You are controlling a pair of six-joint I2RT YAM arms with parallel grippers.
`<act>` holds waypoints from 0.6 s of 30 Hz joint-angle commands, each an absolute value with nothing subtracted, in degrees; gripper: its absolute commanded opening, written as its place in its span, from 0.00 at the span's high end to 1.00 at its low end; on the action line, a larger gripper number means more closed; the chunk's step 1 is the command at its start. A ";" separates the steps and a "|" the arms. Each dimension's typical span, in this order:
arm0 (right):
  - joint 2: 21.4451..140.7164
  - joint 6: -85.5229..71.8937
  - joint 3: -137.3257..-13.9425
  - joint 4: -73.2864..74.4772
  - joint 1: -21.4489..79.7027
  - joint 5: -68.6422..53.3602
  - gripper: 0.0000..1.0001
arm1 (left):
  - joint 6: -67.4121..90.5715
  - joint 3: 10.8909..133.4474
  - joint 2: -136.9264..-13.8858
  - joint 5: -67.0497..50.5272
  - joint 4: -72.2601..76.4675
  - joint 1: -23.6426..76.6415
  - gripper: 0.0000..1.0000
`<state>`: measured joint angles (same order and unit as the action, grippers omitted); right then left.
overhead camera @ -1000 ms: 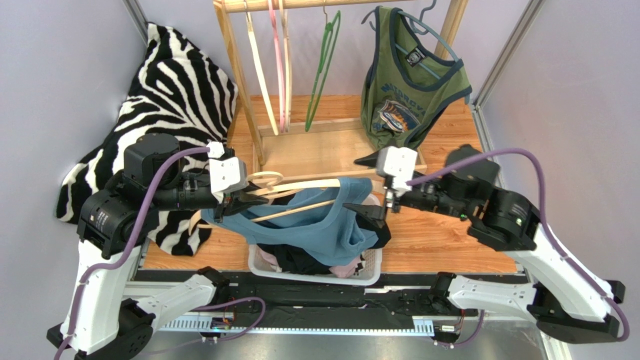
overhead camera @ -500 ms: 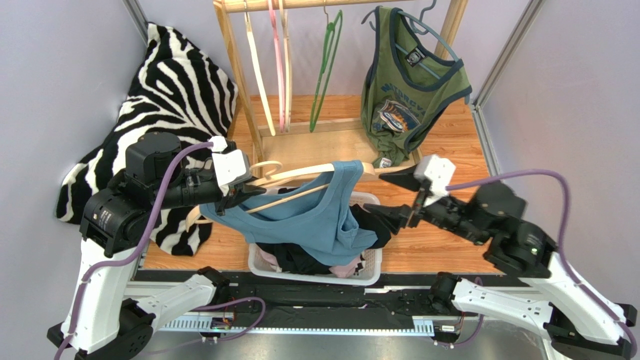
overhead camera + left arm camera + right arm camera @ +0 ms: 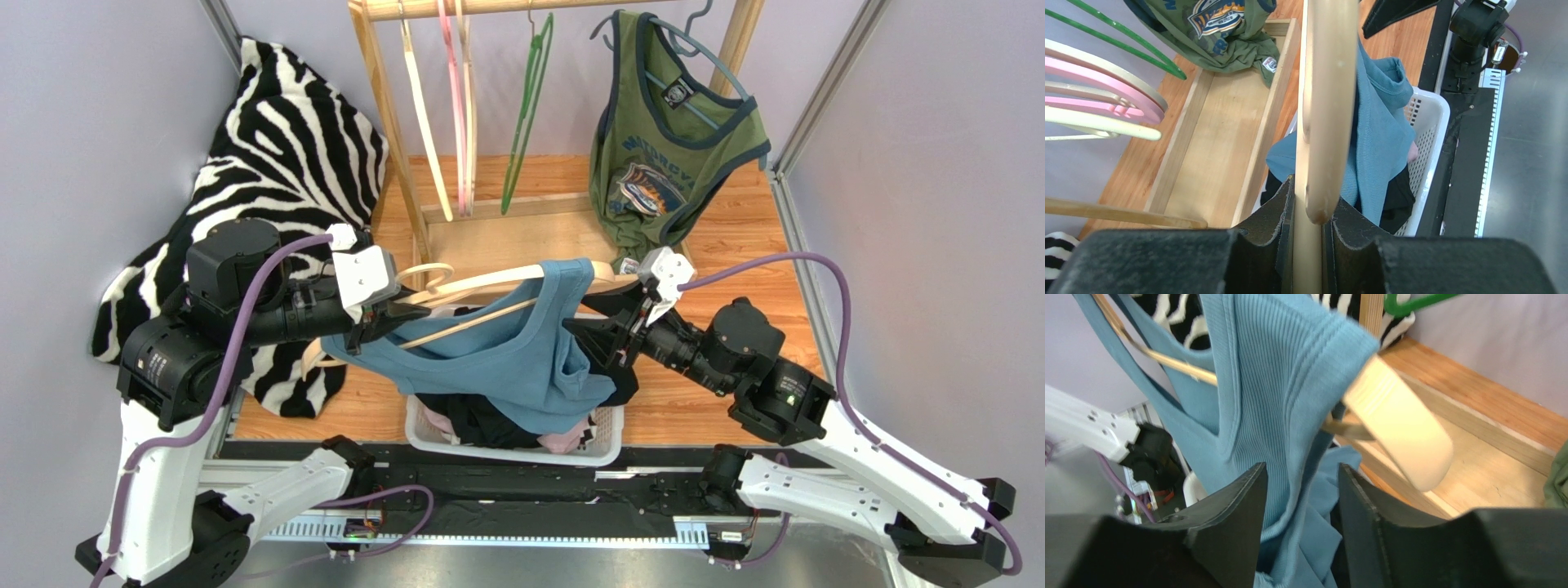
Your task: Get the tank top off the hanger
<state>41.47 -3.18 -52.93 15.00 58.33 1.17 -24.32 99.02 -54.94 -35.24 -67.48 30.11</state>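
Observation:
A blue tank top (image 3: 515,355) hangs on a pale wooden hanger (image 3: 491,284) above the laundry basket. My left gripper (image 3: 390,321) is shut on the hanger's upper arm near the hook, and the hanger arm (image 3: 1324,92) runs away from it with the tank top (image 3: 1379,135) draped to its right. My right gripper (image 3: 610,333) is at the tank top's right side, just under the hanger's end (image 3: 1404,422). Its jaws stand apart on either side of the ribbed blue strap (image 3: 1272,373); the right gripper (image 3: 1301,496) has fabric in the gap but is not pinching it.
A white basket (image 3: 607,435) of clothes sits under the tank top. Behind stands a wooden rack (image 3: 380,98) with a green hanger (image 3: 530,98), other bare hangers, and a green printed tank top (image 3: 669,135). A zebra-striped cloth (image 3: 282,147) lies at the left.
My right arm swung out to the right, then came back in to the blue strap, its jaws narrowing all the while. The left gripper kept its hold and lifted the hanger slightly.

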 commanded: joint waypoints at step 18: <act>47.90 -8.35 -59.94 1.41 61.43 -2.46 0.90 | -22.94 97.47 -53.53 -34.46 -63.19 29.09 1.00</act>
